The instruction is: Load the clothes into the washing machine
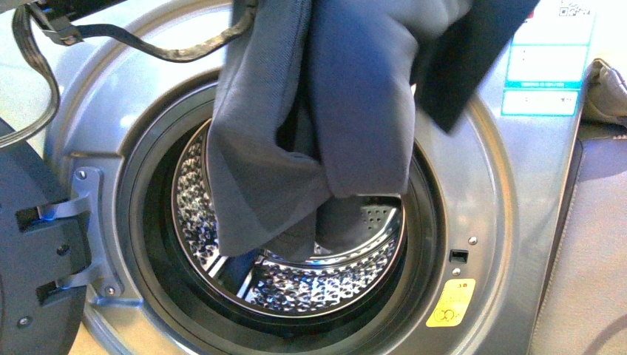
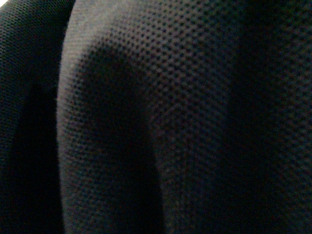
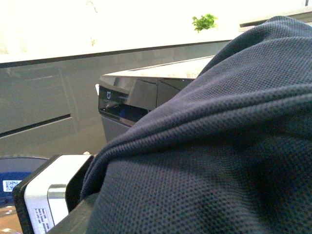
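Note:
The clothes (image 1: 347,103), a dark slate-blue knit garment, hang in long folds from the top of the front view, over the washing machine (image 1: 488,222) porthole. The lowest folds hang in front of the perforated steel drum (image 1: 296,285). Both grippers are out of sight above the front view's top edge. The left wrist view is filled by the knit cloth (image 2: 161,122), which hides the jaws. In the right wrist view the cloth (image 3: 209,165) drapes over the gripper and hides its jaws too.
The dark grey door (image 1: 33,281) stands open at the left on its hinge (image 1: 81,214). A black cable (image 1: 170,50) loops across the upper left. A grey-beige fabric bundle (image 1: 606,92) lies on top at the right. A yellow sticker (image 1: 451,302) is beside the porthole.

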Motion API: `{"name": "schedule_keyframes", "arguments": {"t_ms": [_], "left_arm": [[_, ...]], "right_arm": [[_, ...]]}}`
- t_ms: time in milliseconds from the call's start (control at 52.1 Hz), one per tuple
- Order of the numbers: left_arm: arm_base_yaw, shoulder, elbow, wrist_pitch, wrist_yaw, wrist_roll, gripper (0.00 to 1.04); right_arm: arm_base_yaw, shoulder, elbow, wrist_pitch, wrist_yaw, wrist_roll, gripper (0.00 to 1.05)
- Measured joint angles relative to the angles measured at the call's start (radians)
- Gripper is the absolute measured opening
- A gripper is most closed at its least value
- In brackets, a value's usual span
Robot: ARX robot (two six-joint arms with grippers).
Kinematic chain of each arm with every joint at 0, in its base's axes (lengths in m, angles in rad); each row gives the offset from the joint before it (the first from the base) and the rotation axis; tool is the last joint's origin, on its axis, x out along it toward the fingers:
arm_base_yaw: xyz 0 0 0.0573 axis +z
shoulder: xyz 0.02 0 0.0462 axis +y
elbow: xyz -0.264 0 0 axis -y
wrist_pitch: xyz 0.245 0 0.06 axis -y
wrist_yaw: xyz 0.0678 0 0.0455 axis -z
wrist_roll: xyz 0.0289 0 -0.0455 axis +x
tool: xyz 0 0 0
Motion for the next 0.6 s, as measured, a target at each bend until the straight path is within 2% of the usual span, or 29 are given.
{"name": "schedule_keyframes", "arguments": {"t_ms": [96, 134, 192, 595], "left_arm": [[0.008, -0.002, -0.011, -0.014, -0.018, 0.016, 0.16], [0.016, -0.002, -0.017, -0.016, -0.018, 0.02, 0.14], [0.031, -0.002, -0.029, -0.016, -0.023, 0.026, 0.13], [0.203, -0.002, -0.169, 0.043, -0.041, -0.019, 0.13]], "right_arm": [[0.0, 0.0, 0.0, 0.0, -0.001, 0.0, 0.84], [0.0, 0.0, 0.0, 0.0, -0.002, 0.0, 0.93], [0.0, 0.0, 0.0, 0.0, -0.003, 0.003, 0.99], [0.0, 0.0, 0.0, 0.0, -0.003, 0.002, 0.97]]}}
